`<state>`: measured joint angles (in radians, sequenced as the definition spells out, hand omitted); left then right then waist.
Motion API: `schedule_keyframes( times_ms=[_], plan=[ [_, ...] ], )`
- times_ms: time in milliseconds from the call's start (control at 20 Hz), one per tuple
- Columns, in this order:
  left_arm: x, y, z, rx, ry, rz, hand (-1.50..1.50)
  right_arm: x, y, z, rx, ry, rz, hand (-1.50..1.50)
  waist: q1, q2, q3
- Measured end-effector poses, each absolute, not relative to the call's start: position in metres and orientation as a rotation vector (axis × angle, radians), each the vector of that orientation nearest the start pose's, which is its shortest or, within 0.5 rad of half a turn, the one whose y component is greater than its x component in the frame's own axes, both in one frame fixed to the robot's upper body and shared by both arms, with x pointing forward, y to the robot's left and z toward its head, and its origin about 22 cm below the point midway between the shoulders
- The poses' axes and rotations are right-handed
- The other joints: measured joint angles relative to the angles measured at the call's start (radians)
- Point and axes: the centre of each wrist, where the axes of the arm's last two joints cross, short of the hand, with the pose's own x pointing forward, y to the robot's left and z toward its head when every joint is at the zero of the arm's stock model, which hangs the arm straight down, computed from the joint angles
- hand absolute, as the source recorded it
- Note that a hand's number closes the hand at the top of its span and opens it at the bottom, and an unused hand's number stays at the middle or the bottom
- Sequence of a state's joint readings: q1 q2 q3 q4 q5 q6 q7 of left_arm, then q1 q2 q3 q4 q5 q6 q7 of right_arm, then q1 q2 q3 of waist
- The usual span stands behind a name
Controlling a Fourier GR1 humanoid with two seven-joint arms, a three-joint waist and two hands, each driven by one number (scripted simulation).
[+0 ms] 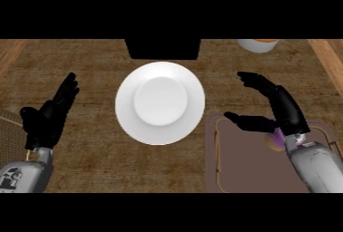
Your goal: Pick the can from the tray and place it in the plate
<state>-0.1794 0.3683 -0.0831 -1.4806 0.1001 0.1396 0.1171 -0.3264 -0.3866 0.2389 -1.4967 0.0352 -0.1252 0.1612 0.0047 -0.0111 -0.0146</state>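
White and bare, the plate [160,103] sits at the middle of the wooden counter [87,158] and is the landmark here. Right of the plate and a little nearer the robot lies the brown tray [251,167], and the right hand [278,111] hangs over its far right part, thumb spread toward the plate and fingers lightly bent, closed on nothing. The can [276,138] shows only as a purple sliver under that hand's wrist, on the tray, mostly hidden; whether it stands or lies I cannot tell. This looks like the reach step, with the pick not yet made. The next move probably calls for bringing the hand down so thumb and fingers come either side of the can, closing, lifting above the tray's rim, then carrying it left to the plate. Left of the plate, the left hand [50,115] rests open, fingers straight. Beyond the plate stands a black block [163,48], and beyond and to its right a white and orange object [258,45] at the edge, both outside the short path from tray to plate.
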Motion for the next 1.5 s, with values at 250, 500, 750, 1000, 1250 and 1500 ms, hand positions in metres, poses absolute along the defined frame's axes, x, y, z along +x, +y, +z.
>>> schedule_keyframes(
  times_ms=[250,500,750,1000,1250,1500],
  plan=[
    [0.296,0.262,0.041,0.229,-1.550,-0.200,0.00,0.283,-0.221,0.039,-0.311,-1.611,0.426,-1.50,-0.009,0.008,0.010],
    [0.295,0.261,0.042,0.227,-1.557,-0.209,0.00,0.257,-0.237,0.036,-0.457,-1.652,0.523,-1.50,-0.013,0.009,0.013],
    [0.302,0.258,0.046,0.233,-1.556,-0.204,0.00,0.244,-0.263,0.084,-0.605,-1.710,0.574,-1.50,-0.019,0.008,0.014],
    [0.302,0.261,0.037,0.240,-1.552,-0.204,0.00,0.234,-0.280,0.132,-0.715,-1.551,0.721,-1.50,-0.022,0.007,0.012],
    [0.304,0.256,0.036,0.224,-1.555,-0.206,0.00,0.232,-0.286,0.166,-0.744,-1.319,0.861,-1.50,-0.015,0.009,0.012],
    [0.304,0.254,0.039,0.218,-1.562,-0.220,0.00,0.241,-0.294,0.186,-0.750,-1.152,0.927,-1.50,-0.006,0.010,0.013]
  ],
)
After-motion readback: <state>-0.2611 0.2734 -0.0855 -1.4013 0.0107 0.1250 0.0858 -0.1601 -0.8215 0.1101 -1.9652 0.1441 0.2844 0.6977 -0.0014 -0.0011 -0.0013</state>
